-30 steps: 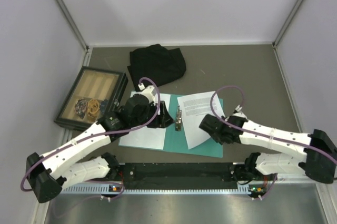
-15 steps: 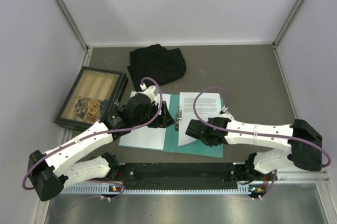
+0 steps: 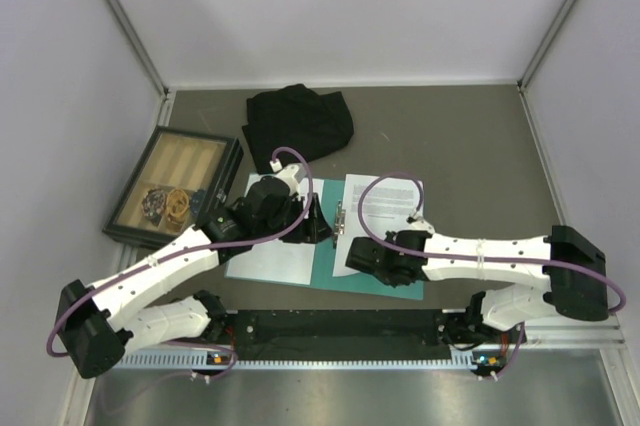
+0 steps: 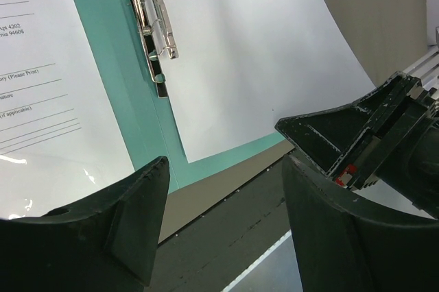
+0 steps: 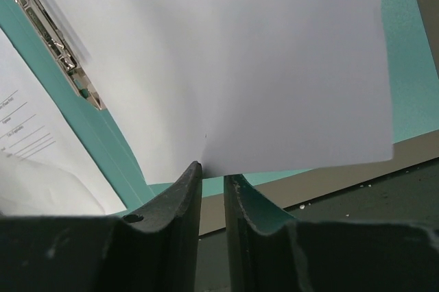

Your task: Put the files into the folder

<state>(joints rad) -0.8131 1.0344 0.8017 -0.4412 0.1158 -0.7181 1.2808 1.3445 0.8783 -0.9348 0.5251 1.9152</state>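
Moved: right gripper (image 5: 212, 172) slid sheet (image 5: 226, 66) leftward, toward clip (image 4: 154, 21).
Right jaws: a slit apart, sheet edge unpinched, likely squaring it on folder (image 5: 411, 66).
Left gripper (image 4: 223, 148): gaping, empty, near clip.

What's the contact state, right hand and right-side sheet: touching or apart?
Touching. Right wrist view: the near edge of the sheet dips into the narrow slot between the fingertips of the right hand and meets them, no gap visible.
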